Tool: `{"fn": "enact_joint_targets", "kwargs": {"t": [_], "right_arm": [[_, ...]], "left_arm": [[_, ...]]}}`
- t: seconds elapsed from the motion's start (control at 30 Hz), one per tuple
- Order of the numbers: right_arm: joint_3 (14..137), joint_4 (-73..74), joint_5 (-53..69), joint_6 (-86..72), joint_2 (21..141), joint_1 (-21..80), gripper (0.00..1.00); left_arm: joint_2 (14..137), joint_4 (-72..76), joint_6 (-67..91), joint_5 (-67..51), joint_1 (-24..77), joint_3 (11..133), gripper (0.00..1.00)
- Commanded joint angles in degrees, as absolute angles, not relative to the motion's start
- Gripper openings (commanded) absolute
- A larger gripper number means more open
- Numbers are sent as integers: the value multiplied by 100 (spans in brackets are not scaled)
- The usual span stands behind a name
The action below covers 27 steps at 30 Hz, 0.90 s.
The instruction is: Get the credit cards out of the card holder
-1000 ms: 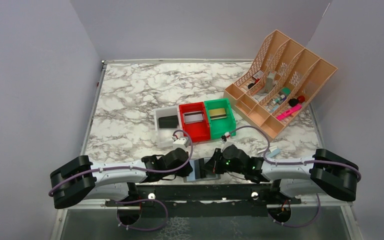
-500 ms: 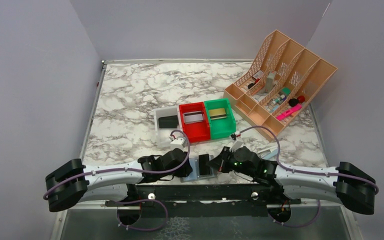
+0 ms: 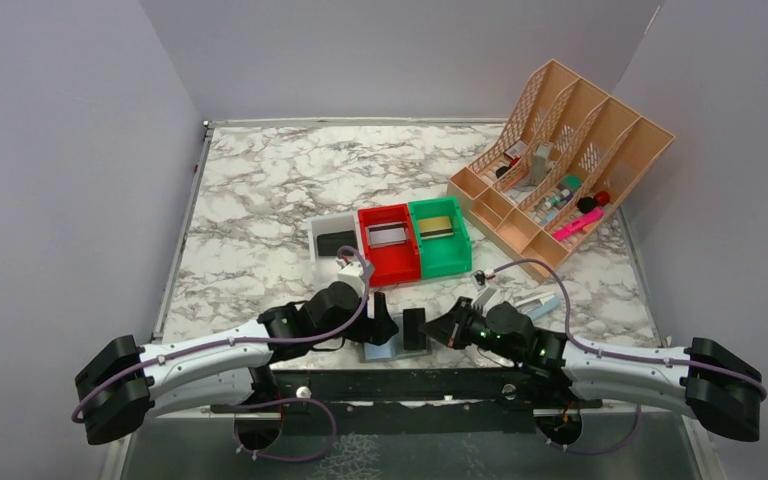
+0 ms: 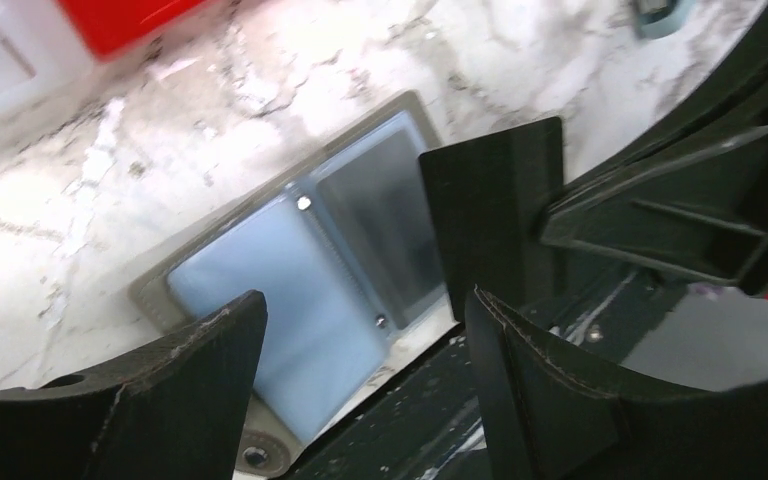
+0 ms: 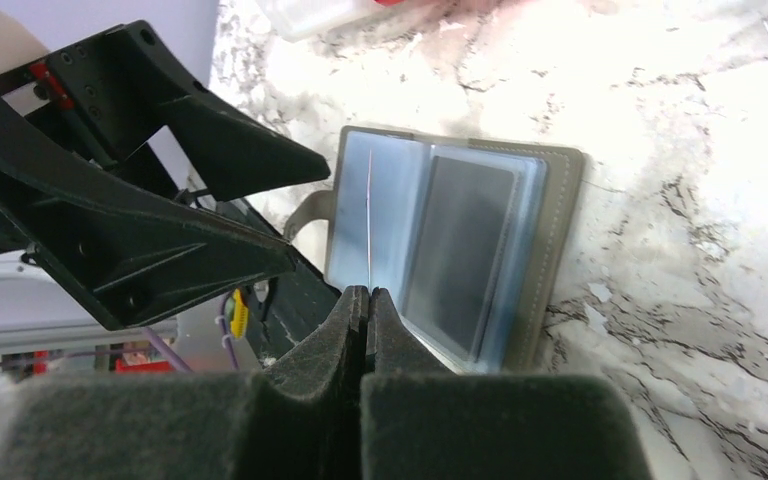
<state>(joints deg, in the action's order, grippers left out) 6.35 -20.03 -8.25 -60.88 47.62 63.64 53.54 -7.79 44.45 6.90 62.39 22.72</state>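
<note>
Over the open holder flat on the table, right gripper pinches a black card by its edge: likely light, stiff, slick, so grip an edge firmly; left gripper hovers spread above the holder.

Soft, even light fills the overhead view; the grey-veined white marble tabletop carries only faint shadows. Both wrist views bleach that marble to glare. Up close, the left gripper looms blurred, the open pale blue and grey card holder hazy; the thin black plastic credit card looks matte.
</note>
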Motion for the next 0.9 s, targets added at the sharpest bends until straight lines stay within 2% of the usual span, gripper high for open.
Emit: {"fn": "enact_joint_targets", "kwargs": {"t": [0.0,0.2,0.3,0.47,0.57,0.7,0.87], "right_arm": [[453,-2826,-764,-6058,4830,6354,1],[356,-3653,-529,-6192,5193,6353,1],[294,-3904,-501,-6225,5284,6354,1],[318,-3905,-485,-6219,5264,6349,1],[399,-3762,-486,-6174,5246,6354,1],[439,-3716,-479,-6153,5254,6354,1],[439,-3823,-401,-6174,5243,6354,1]], "left_arm": [[5215,356,4212,-547,5888,2034,76],[5247,1297,4279,-1425,5467,1566,74],[5232,1913,4477,-1764,5299,1275,69],[5332,2169,4519,-1828,5209,1149,64],[5414,2303,4525,-1838,5195,1174,57],[5534,2428,4489,-1872,5197,1247,40],[5679,2514,4497,-1959,5198,1276,35]]}}
